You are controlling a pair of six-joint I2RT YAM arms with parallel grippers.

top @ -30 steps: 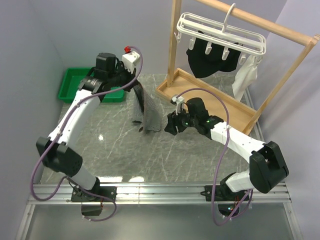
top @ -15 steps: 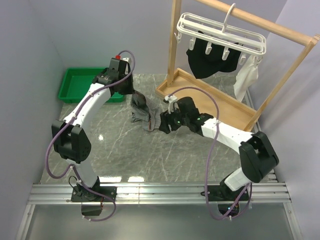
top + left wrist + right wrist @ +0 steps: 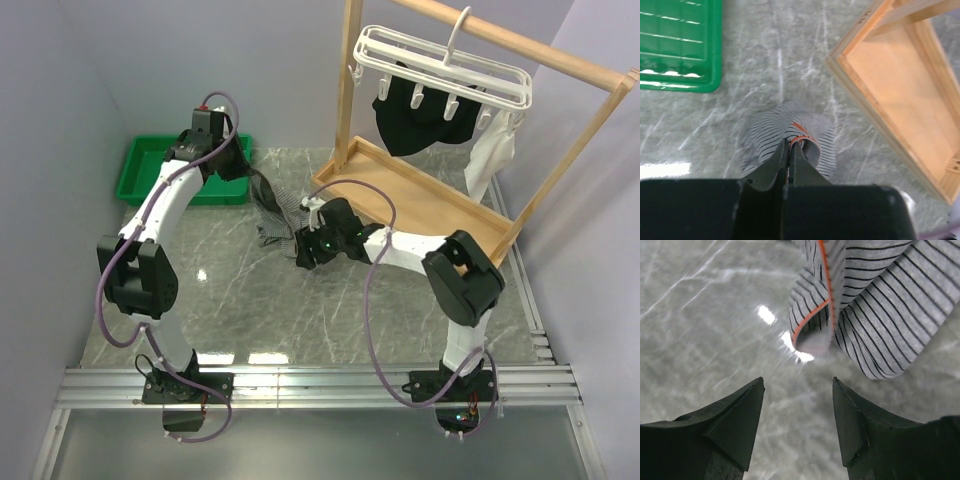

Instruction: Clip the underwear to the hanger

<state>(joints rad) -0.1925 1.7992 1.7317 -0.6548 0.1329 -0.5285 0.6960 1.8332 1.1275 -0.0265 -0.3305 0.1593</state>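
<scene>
The underwear (image 3: 279,214), grey-and-white pinstriped cloth with an orange trim, hangs crumpled from my left gripper (image 3: 254,181) down to the marble table. In the left wrist view the left gripper (image 3: 790,143) is shut on a fold of the underwear (image 3: 765,131). My right gripper (image 3: 303,247) is open, just right of the cloth's lower end. In the right wrist view the right gripper (image 3: 797,382) is empty, and the underwear (image 3: 875,305) lies just beyond its tips. The white hanger (image 3: 440,64) hangs on the wooden rack at upper right, far from both grippers.
A black garment (image 3: 420,120) and a small white cloth (image 3: 490,155) hang from the hanger's clips. The wooden rack's base tray (image 3: 420,200) stands right of the underwear, also in the left wrist view (image 3: 900,90). A green tray (image 3: 185,170) sits at far left.
My left arm swung left and lowered, and the underwear still hangs from its gripper down to the table. My right gripper moved left toward the cloth's lower end.
</scene>
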